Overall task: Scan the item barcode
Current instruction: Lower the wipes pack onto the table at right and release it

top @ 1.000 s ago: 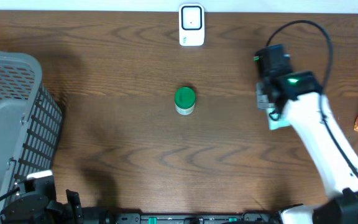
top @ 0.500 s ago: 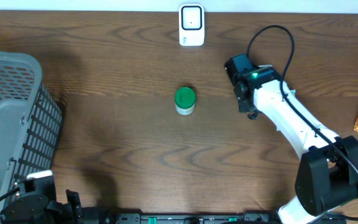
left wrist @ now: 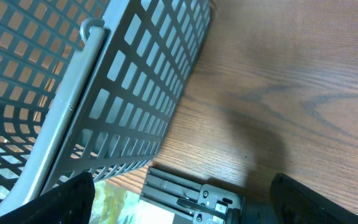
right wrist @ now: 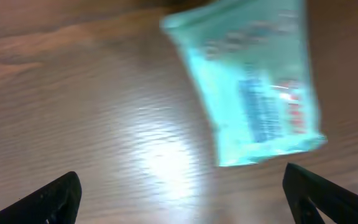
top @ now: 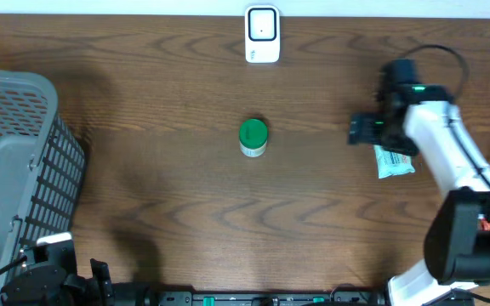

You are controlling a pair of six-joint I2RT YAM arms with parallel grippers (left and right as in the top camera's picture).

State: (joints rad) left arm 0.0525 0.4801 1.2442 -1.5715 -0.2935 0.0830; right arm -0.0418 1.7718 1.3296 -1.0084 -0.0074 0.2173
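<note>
since half a second ago the right arm [top: 436, 153] has swung back to the right; the right gripper [right wrist: 191, 196] stands spread wide and empty over the teal packet [top: 395, 161], which lies loose on the table [top: 160, 212], well apart from the scanner [top: 262, 34]. likely risks: the thin, flat packet may slide under the fingers on regrasp, or come up with its barcode turned away; the print is too blurred to tell. left gripper [left wrist: 194, 199], also spread and empty, sits beside the basket [top: 15, 110], in which nothing shows; the green-lidded jar [top: 253, 136] is closed, contents hidden.
</note>
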